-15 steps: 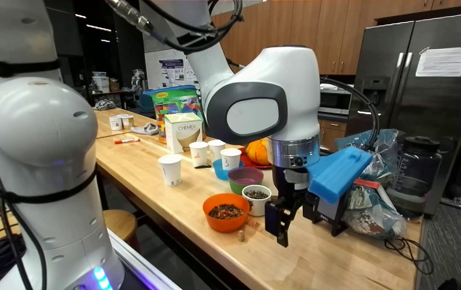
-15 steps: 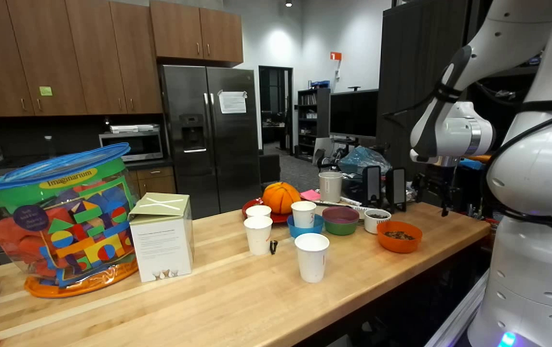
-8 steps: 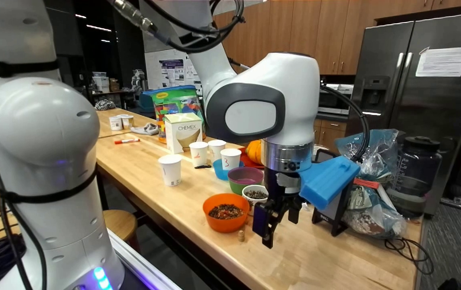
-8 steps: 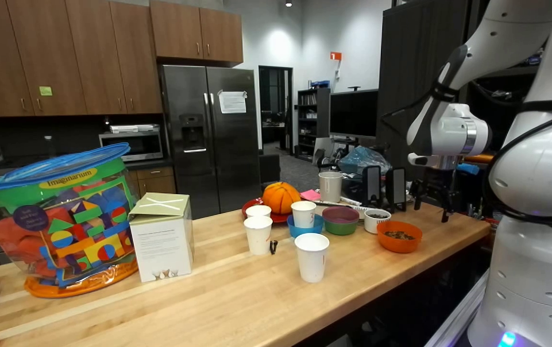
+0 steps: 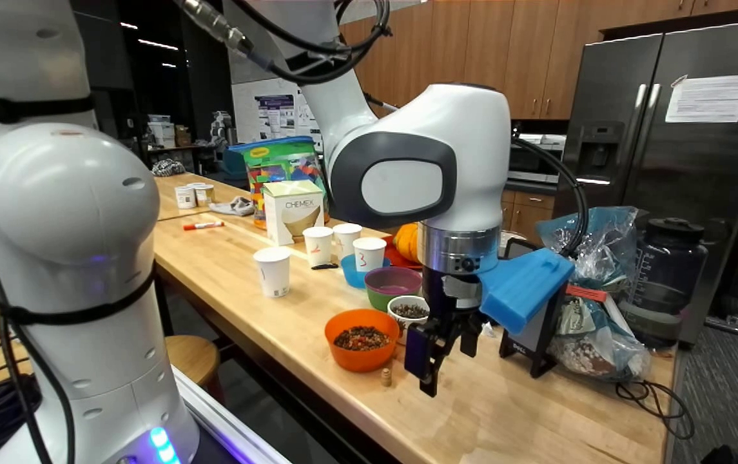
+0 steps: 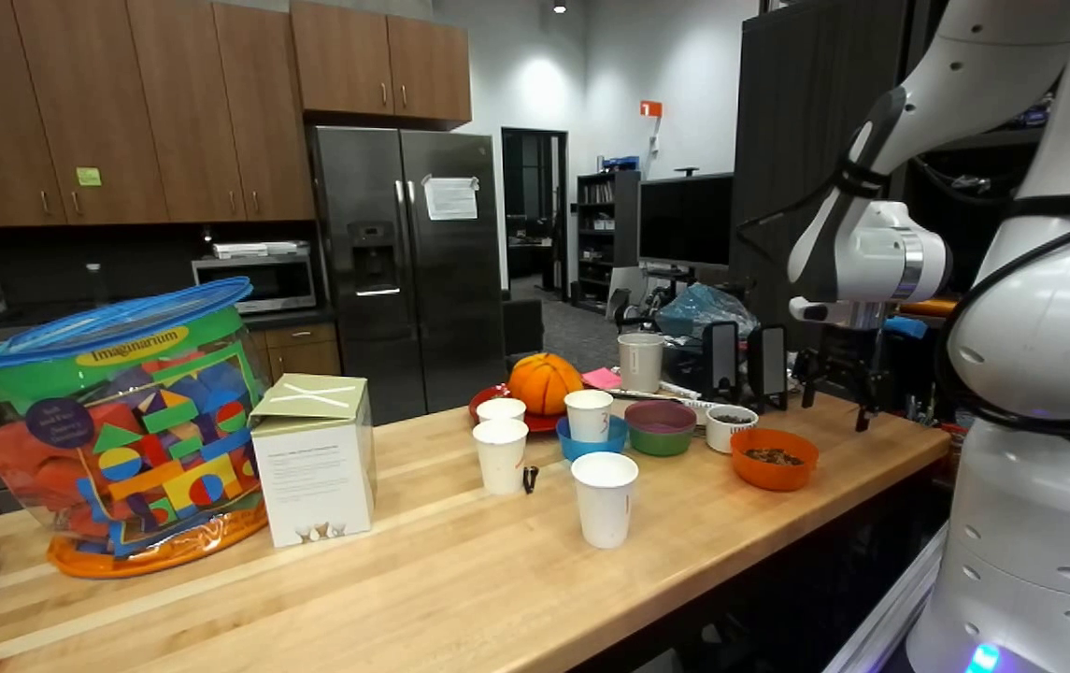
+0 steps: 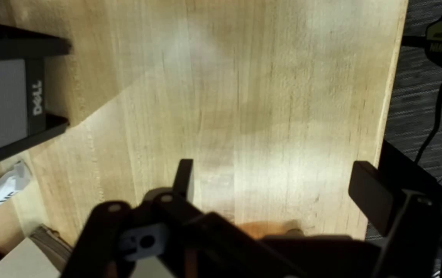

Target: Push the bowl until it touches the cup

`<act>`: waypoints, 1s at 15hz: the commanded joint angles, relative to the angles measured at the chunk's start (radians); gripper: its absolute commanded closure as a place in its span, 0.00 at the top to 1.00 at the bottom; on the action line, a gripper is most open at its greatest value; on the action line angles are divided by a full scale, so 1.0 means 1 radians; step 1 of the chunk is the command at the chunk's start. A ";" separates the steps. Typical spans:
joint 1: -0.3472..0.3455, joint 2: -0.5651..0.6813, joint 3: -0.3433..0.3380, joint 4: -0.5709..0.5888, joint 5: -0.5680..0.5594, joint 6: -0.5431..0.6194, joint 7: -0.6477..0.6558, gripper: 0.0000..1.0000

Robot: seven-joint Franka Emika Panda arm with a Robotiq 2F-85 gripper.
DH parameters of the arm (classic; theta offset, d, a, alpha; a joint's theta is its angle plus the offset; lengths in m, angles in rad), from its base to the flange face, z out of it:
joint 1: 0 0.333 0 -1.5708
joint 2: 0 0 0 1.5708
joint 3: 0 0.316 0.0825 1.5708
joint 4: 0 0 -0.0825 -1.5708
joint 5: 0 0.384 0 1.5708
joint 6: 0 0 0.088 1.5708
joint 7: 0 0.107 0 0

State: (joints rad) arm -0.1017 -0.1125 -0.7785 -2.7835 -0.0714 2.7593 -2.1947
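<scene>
The orange bowl (image 5: 360, 359), with brownish bits inside, stands on the table near its long edge; it also shows in the other exterior view (image 6: 775, 472). Several white tapered cups stand farther along the table. The nearest to the long edge stands alone (image 5: 273, 274) (image 6: 606, 500); a gap lies between it and the bowl. Which cup is meant, I cannot tell. My gripper (image 5: 450, 367) (image 6: 835, 411) is above the table beside the bowl, on the side away from the cups, apart from it. In the wrist view the gripper (image 7: 275, 173) is open with nothing between its fingers.
A pale bowl with a dark centre (image 5: 410, 312) stands right beside the orange bowl. A small cork-like piece (image 5: 386, 377) lies by it. A purple-green bowl (image 5: 393, 283) and blue bowl (image 5: 352, 277) stand beyond. A Dell speaker (image 7: 0, 100) and the table edge (image 7: 388, 85) flank the gripper.
Between one second and half a second ago, my open gripper moved towards the orange bowl and slightly down. Since then it has hardly moved. The bowl and cups have not moved.
</scene>
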 commanded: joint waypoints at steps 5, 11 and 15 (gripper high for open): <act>0.000 0.000 0.000 0.000 0.000 0.000 0.000 1.00; 0.000 0.000 0.000 0.000 0.000 0.000 0.000 1.00; 0.061 0.010 -0.005 -0.001 0.126 -0.018 -0.051 1.00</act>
State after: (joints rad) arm -0.0877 -0.1118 -0.7784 -2.7842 -0.0362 2.7523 -2.2041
